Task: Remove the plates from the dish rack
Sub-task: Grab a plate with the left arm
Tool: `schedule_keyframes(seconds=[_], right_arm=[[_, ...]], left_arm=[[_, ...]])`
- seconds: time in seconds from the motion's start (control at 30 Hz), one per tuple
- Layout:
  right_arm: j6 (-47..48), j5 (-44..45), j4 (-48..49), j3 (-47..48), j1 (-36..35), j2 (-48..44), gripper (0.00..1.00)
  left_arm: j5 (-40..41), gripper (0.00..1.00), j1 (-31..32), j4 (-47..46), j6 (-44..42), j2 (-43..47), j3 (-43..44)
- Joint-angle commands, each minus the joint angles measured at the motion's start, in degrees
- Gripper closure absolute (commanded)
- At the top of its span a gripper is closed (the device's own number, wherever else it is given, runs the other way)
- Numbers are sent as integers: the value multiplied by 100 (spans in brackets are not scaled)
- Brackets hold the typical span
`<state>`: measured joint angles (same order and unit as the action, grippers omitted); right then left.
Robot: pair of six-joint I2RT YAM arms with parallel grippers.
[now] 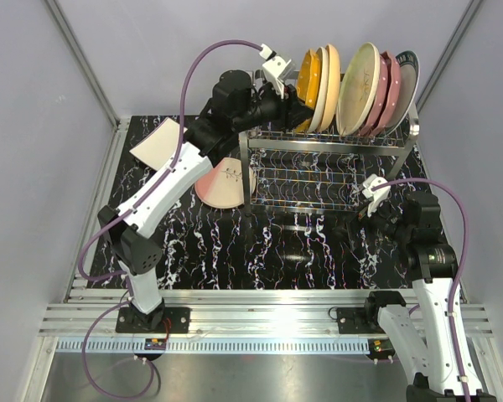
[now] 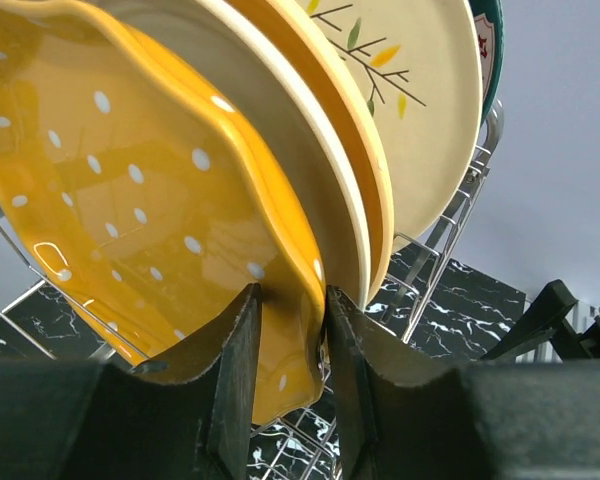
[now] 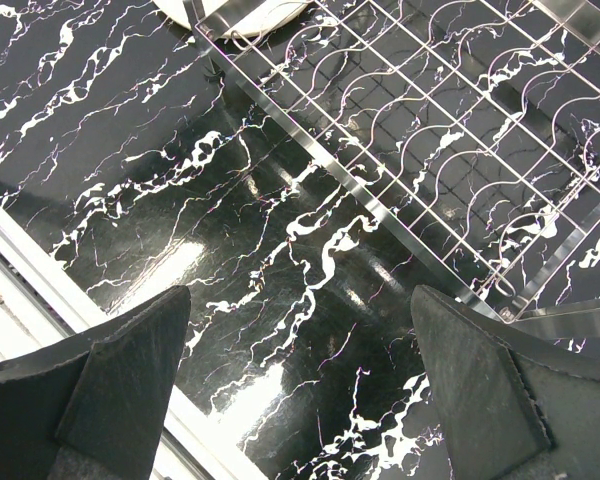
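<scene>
Where the top tier of the dish rack (image 1: 327, 163) ends leftward, the left gripper (image 2: 293, 340) pinches the rim of the yellow polka-dotted plate (image 2: 130, 180). The right gripper (image 3: 300, 310) gapes wide above the table (image 1: 235, 243).

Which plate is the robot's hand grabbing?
The yellow plate with white dots, at the left end of the rack. Only its rim sits between the fingers of the left hand.
</scene>
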<state>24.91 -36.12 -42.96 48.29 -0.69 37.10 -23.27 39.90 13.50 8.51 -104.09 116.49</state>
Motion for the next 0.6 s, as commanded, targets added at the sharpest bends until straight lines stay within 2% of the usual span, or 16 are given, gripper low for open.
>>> schedule_keyframes(seconds=[0.0, 0.07, 0.1, 0.17, 0.2, 0.27, 0.3, 0.4, 0.57], right_arm=[[58, -88, 104, 22, 34, -54, 0], [58, -88, 112, 22, 42, -54, 0], [58, -71, 104, 31, 42, -54, 0], [58, -71, 112, 31, 34, -54, 0], [58, -71, 112, 31, 42, -54, 0], [58, -71, 112, 31, 34, -54, 0], [58, -71, 112, 22, 34, -54, 0], [58, -80, 112, 22, 34, -54, 0], [58, -80, 112, 22, 34, -63, 0]], left_arm=[[-99, 69, 27, -207, -271, -76, 243], [-161, 75, 27, -225, -289, -102, 260], [-178, 81, 27, -242, -271, -102, 261], [-196, 86, 27, -286, -271, -102, 269], [-204, 93, 27, -304, -271, -76, 269], [-196, 96, 27, -374, -254, -50, 252], [-196, 100, 27, -391, -254, -24, 252], [-196, 100, 27, -479, -201, 29, 252], [-11, 100, 27, -1208, 115, 398, -170]])
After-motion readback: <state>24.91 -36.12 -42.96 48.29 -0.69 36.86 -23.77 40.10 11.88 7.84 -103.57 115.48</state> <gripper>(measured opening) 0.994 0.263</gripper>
